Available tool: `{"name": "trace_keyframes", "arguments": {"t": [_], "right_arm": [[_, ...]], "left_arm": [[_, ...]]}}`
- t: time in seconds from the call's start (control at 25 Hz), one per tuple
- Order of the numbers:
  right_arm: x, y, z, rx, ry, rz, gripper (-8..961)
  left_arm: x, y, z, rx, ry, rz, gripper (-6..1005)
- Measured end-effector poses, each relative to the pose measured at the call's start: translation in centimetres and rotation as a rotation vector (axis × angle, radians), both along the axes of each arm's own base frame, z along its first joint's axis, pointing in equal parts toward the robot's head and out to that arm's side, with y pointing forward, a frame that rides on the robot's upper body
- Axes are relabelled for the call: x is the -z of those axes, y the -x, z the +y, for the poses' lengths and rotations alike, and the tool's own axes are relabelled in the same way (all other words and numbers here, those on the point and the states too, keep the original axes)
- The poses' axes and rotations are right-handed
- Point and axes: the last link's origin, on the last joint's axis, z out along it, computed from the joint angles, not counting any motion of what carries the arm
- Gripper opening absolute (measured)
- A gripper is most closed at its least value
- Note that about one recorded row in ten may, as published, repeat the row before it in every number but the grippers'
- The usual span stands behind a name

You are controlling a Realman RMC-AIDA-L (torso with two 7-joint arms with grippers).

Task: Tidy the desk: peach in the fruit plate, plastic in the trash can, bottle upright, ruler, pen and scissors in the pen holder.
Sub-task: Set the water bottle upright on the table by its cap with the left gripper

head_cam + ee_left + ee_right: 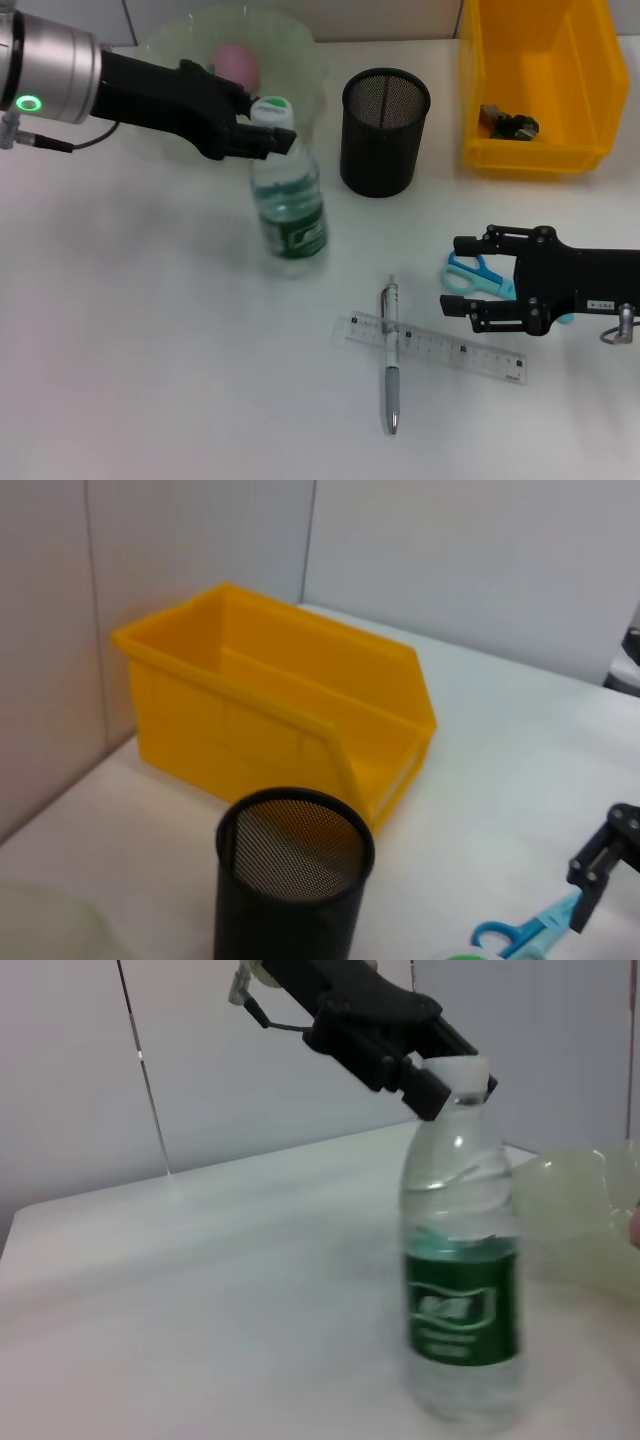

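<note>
My left claw point(268, 128) holds the bottle point(289, 205) by its cap, standing up near the fruit plate point(300, 50). My right claw point(462, 274) is wide open beside the scissors point(470, 271).

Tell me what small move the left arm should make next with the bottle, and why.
Probably keep the left gripper closed on the cap and set the bottle down upright. The bottle is upright but still being moved, as the right wrist view shows, with the gripper closed on its cap. The right gripper sits open around the scissors; the pen and ruler are not yet in the pen holder.
</note>
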Motion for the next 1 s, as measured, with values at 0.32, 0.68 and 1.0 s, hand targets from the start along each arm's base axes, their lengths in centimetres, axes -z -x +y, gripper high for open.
{"name": "trace_keyframes", "arguments": {"t": [0.32,0.68,1.0], "right_arm": [[0.1,0.0,0.0,0.002,0.0,0.001,768],[0.3,-0.1,-0.1,0.01,-0.002,0.0,768],[0.8,-0.3,-0.1,0.028,-0.016,-0.008,768]], "left_arm": [[-0.7,0.6,0.0,0.017,-0.039,-0.034,443],[-1.3,2.1,-1.3,0.143,-0.101,-0.094,443],[-1.7,3.4,-1.6,0.135,-0.156,-0.122,443]]}}
